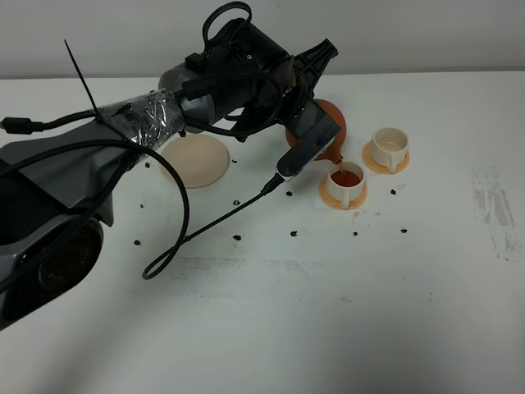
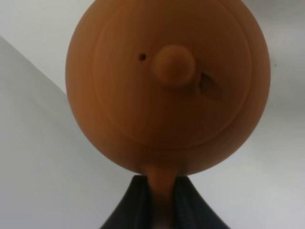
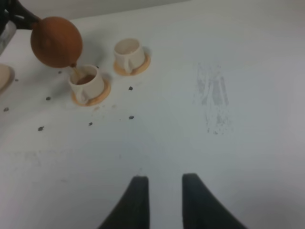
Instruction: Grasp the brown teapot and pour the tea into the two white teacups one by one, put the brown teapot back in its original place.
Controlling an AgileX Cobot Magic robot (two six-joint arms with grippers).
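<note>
The teapot (image 1: 335, 125) hangs tilted in the air, its spout down over the nearer cup (image 1: 340, 192). A thin stream runs into that cup, which holds reddish-brown tea (image 1: 348, 175). The left gripper (image 2: 162, 193) is clamped on the teapot's handle, which is pinched between its dark fingers (image 2: 129, 206). The farther cup (image 1: 389, 148) stands just beside the nearer one, its cream inside showing. Each cup sits on an orange saucer (image 1: 326, 194). The cream disc (image 1: 197, 160) lies left of the teapot, apart from it. The right gripper (image 3: 164, 188) hovers well away over the white table (image 1: 328, 287), jaws parted, holding nothing. Black specks (image 1: 293, 234) dot the table.
</note>
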